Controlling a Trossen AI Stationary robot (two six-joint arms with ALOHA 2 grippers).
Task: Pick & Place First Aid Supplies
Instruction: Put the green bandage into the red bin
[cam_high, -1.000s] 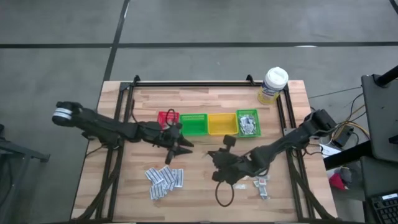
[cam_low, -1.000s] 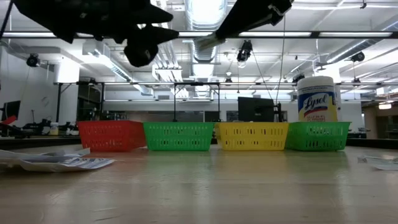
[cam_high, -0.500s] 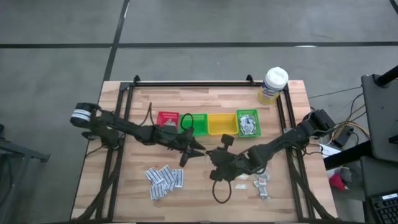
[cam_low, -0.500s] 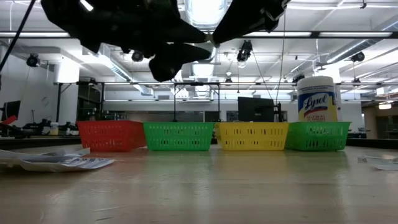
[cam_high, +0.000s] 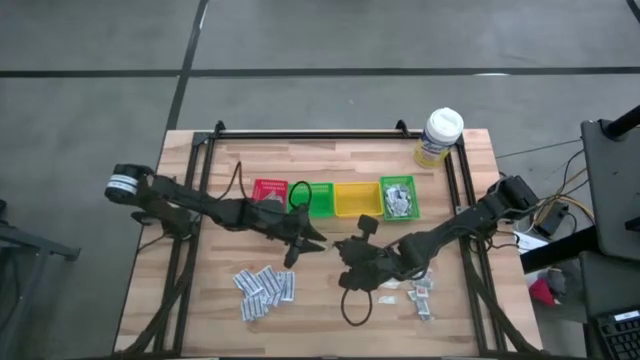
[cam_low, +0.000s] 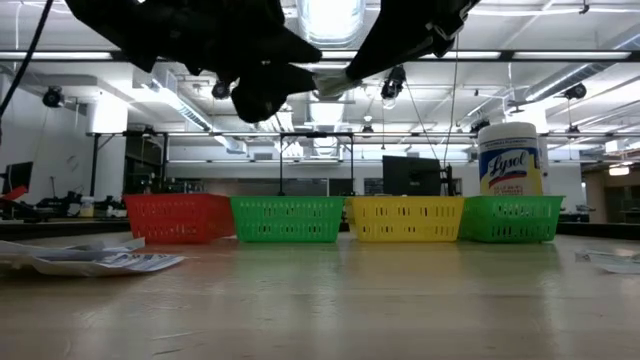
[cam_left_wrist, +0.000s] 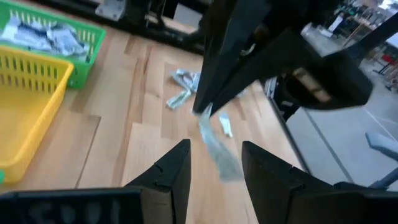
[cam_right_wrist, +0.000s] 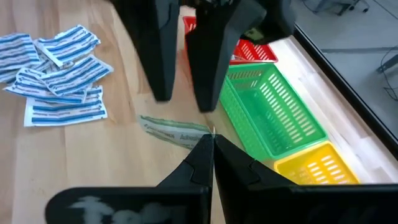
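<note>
While clenched tight on one edge of a pale green sachet (cam_right_wrist: 177, 132), right gripper (cam_right_wrist: 210, 142) raised above the wooden table (cam_high: 330, 300), tip to tip with the left gripper (cam_left_wrist: 214, 169). Left gripper part open, with the sachet hanging just ahead of their gap; contact not clear. Beside the left gripper, on the table, a heap of white-blue sachets (cam_high: 265, 288). Beyond both grippers, a row of red bin (cam_high: 269, 190), green bin (cam_high: 318, 200), yellow bin (cam_high: 356, 200).

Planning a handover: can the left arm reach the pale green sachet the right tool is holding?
Probably yes: the left tool hangs open right beside the sachet pinched in the right tool, with nothing between them.
</note>
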